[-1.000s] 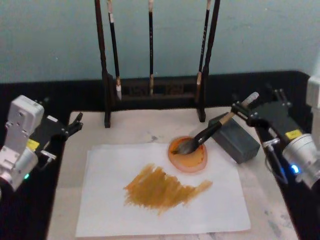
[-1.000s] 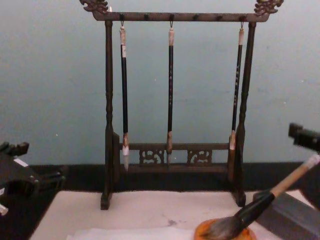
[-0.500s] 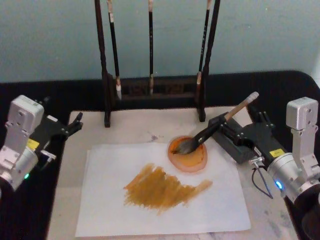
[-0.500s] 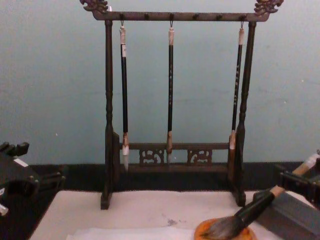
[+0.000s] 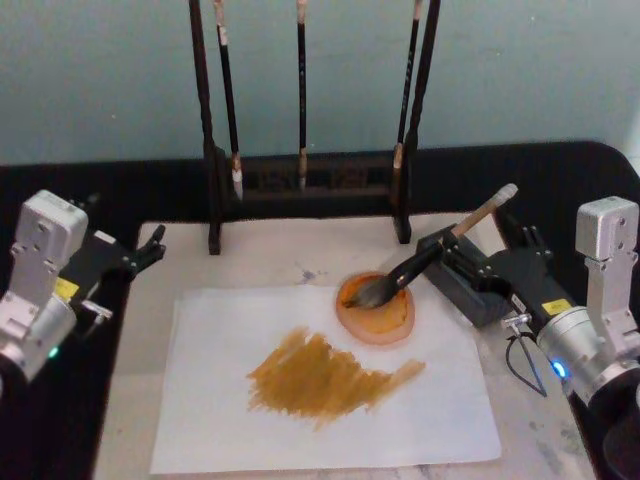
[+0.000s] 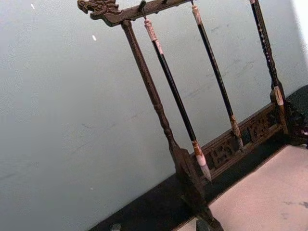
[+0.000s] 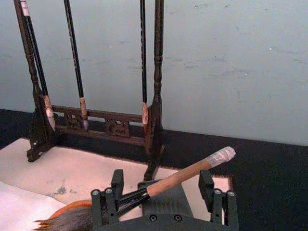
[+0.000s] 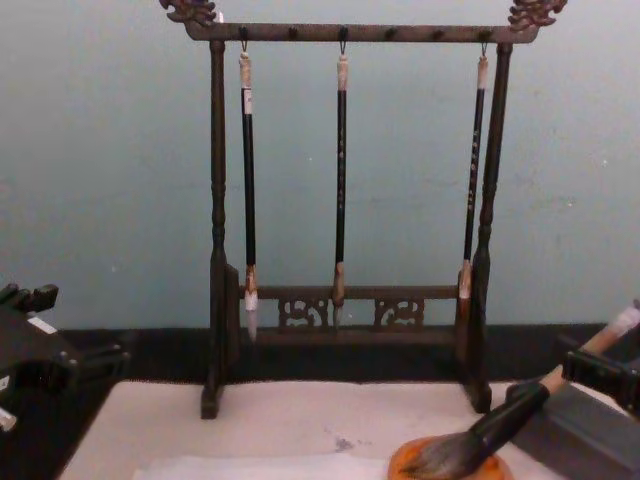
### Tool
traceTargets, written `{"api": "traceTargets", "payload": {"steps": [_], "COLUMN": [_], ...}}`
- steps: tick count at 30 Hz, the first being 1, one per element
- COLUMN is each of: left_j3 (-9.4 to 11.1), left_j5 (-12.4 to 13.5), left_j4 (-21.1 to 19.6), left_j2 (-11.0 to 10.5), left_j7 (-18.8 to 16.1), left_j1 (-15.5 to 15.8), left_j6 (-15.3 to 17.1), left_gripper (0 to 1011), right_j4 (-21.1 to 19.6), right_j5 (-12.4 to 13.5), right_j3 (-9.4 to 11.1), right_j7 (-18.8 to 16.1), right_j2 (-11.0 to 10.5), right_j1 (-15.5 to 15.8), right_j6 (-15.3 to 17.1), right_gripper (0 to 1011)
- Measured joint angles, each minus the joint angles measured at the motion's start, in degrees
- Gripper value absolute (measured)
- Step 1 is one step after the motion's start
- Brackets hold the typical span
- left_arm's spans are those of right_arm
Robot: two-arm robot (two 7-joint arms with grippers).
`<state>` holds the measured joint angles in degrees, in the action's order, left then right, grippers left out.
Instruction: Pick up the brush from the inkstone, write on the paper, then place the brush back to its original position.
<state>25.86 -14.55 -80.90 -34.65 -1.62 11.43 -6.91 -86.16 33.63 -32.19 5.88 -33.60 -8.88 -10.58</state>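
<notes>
The brush (image 5: 430,255) lies slanted, its bushy head in a shallow orange dish (image 5: 385,322) and its handle across the grey inkstone block (image 5: 478,290). My right gripper (image 5: 485,248) is open with a finger on each side of the pale handle. In the right wrist view the handle (image 7: 187,172) passes between the fingers (image 7: 103,204) with a gap on each side. The white paper (image 5: 330,430) lies on the cream mat (image 5: 270,255) and carries a broad ochre stroke (image 5: 320,375). My left gripper (image 5: 135,255) is open beside the mat's left edge, away from everything.
A dark wooden rack (image 5: 300,180) with three slim hanging brushes (image 8: 341,180) stands at the back of the mat. The black table (image 5: 70,190) borders the mat on all sides. A teal wall (image 8: 100,150) rises behind.
My right gripper has come down from the top end of the handle to straddle it lower, beside the inkstone. The brush and the left arm have stayed still.
</notes>
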Motion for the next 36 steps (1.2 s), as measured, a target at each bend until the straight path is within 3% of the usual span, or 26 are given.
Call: {"api": "traceTargets", "payload": {"steps": [36], "left_j3": [0.00], "left_j5": [0.00], "left_j4": [0.00], "left_j2": [0.00], "left_j7": [0.00], "left_j1": [0.00], "left_j6": [0.00], "left_gripper": [1010], "right_j4": [-0.28], "right_j5": [0.23], "right_j3": [-0.10], "right_j7": [0.13], "right_j2": [-0.19], "right_j1": [0.02], "right_j6": [0.12], "right_gripper": [1000]}}
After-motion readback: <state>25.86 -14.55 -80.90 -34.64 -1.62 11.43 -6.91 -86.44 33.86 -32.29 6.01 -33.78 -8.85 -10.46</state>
